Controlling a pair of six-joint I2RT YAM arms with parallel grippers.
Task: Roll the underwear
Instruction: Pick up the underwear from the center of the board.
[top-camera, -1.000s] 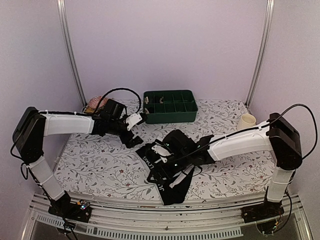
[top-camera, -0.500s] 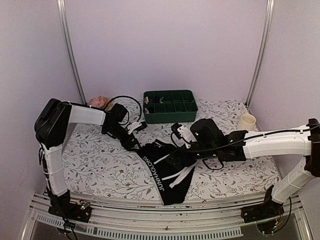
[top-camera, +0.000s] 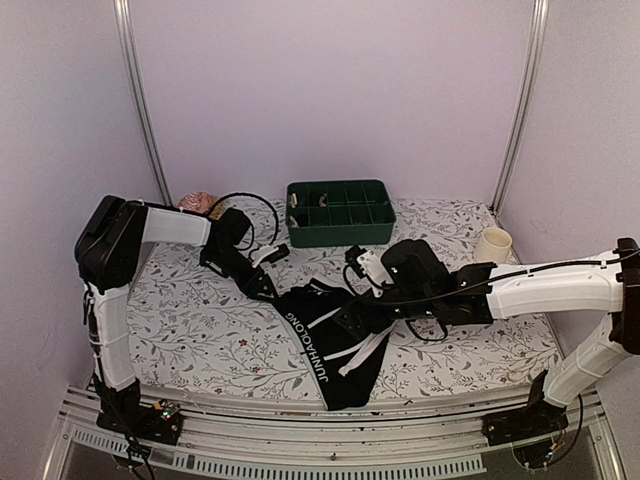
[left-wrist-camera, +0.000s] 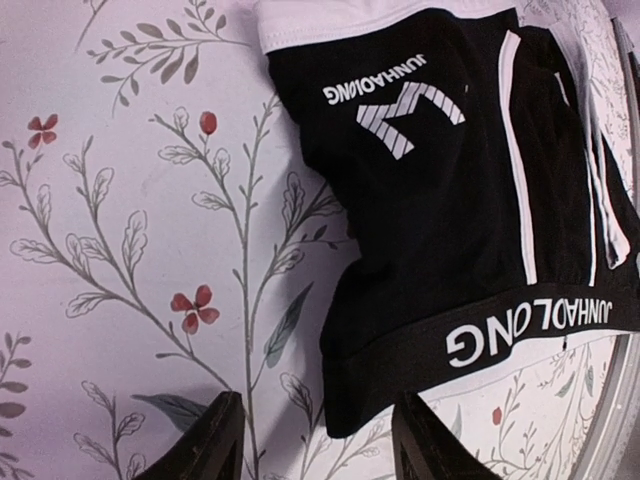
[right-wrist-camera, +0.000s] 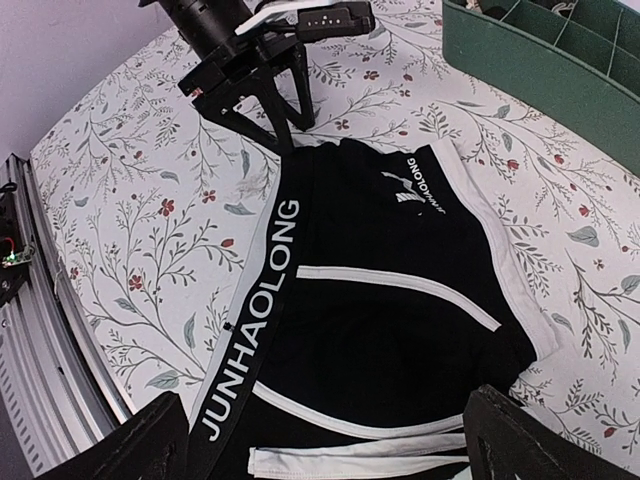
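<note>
Underwear (top-camera: 335, 340) flat, waistband corner between left gripper (left-wrist-camera: 316, 400) fingers — right gripper (right-wrist-camera: 330, 420) above

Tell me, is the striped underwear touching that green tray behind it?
Apart. The right wrist view shows a broad strip of flowered tablecloth lying bare between the striped underwear and the green tray.

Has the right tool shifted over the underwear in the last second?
Yes. The right tool has slid rightward: it was below the green bin's left half, now it's below the bin's middle, closer to the cream cup.
</note>
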